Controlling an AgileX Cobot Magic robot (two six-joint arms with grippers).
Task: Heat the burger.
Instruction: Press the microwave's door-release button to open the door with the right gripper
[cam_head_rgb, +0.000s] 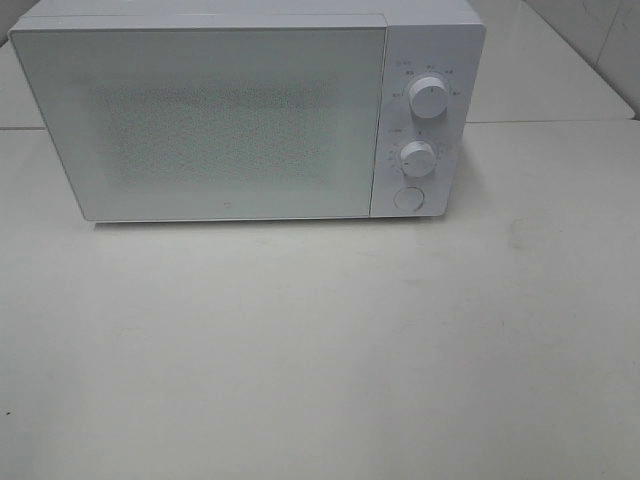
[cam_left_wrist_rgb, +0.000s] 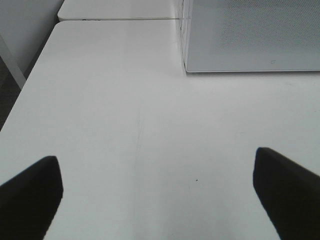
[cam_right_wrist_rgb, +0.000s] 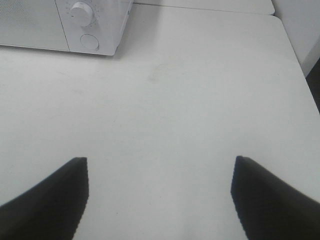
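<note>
My left tool (cam_left_wrist_rgb: 156, 165) and right tool (cam_right_wrist_rgb: 160, 162) hung apart; the boxy white microwave (cam_head_rgb: 200, 120) at the white bench's (cam_head_rgb: 320, 360) far edge stood shut, burger unseen, so starting it might have heated nothing.

Kitchen-like lab (microwave (cam_head_rgb: 200, 120), white table (cam_head_rgb: 320, 350))

Closed white microwave (cam_head_rgb: 200, 120) with two dials (cam_head_rgb: 428, 98) above a round button (cam_head_rgb: 408, 198), on a white table (cam_head_rgb: 320, 350), ahead of the left gripper (cam_left_wrist_rgb: 156, 159) and right gripper (cam_right_wrist_rgb: 160, 160).
</note>
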